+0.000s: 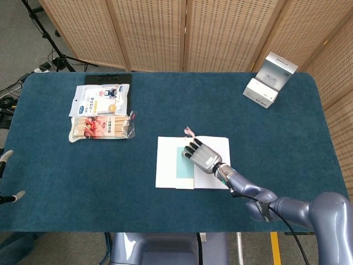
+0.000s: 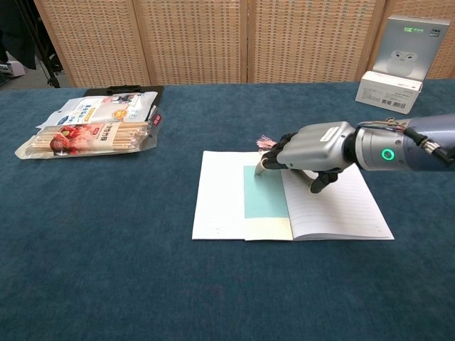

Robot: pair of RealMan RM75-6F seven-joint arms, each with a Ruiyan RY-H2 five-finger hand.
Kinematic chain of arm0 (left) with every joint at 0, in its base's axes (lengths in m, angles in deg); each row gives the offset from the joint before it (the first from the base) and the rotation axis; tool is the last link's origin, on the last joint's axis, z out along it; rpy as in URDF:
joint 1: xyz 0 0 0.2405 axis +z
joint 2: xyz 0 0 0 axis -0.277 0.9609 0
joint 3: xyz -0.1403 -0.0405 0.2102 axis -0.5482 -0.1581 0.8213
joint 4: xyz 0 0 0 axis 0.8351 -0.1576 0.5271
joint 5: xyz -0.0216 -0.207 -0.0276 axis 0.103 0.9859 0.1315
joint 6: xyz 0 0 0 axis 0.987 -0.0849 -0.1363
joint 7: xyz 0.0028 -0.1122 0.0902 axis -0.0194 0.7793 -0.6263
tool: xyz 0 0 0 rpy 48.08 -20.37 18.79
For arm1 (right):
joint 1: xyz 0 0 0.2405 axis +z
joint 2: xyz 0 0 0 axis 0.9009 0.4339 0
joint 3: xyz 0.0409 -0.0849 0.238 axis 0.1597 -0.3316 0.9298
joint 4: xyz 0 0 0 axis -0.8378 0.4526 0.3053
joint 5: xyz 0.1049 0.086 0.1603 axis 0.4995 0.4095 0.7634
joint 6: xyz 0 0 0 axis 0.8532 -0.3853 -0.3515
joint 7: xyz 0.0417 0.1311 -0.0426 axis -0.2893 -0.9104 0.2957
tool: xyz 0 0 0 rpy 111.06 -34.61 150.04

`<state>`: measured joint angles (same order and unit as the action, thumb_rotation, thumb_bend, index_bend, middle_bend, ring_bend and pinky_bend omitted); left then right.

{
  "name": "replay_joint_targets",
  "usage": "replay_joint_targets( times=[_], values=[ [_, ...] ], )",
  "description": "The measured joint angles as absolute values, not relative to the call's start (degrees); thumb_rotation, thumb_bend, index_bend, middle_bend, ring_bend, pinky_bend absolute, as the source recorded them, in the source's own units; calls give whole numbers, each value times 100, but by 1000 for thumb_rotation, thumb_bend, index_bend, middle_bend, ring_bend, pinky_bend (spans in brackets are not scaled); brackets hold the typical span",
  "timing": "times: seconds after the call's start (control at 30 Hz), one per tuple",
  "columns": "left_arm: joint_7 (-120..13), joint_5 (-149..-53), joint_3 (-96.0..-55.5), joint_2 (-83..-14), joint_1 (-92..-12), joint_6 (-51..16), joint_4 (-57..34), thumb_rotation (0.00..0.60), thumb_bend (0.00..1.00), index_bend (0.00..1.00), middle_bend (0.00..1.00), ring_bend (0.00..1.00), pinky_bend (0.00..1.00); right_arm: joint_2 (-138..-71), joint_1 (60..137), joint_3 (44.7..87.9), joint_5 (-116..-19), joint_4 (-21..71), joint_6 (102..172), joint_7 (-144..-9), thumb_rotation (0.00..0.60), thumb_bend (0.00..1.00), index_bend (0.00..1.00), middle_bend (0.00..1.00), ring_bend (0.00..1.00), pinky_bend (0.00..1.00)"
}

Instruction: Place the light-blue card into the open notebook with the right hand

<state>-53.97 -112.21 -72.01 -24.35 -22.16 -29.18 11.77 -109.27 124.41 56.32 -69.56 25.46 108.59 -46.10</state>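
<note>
On the dark blue table, the light-blue card lay flat on the open notebook, against its spine. The right hand held nothing, its fingertips pressing the card's far edge. A white box at the far right carried a small green logo too small to read. Snack packets lay far left, print illegible. Wicker screens stood behind. The left hand's fingertips showed at the edge; grip unclear.

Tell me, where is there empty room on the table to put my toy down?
Bare cloth lies between the snack packs and the notebook, and between the notebook and the white box. It's crowded where the robot hand touches the blue card.
</note>
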Motion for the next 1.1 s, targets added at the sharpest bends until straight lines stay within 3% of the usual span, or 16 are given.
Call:
replay_joint_targets(
  times=[1.1],
  values=[
    [-5377, -11234, -7185, -2420, -2207, -2921, 1198, 600, 0, 0, 0, 0, 0, -11119, 12501, 5643, -6183, 2674, 11221, -3794, 600, 1000, 65, 89, 0, 34]
  ],
)
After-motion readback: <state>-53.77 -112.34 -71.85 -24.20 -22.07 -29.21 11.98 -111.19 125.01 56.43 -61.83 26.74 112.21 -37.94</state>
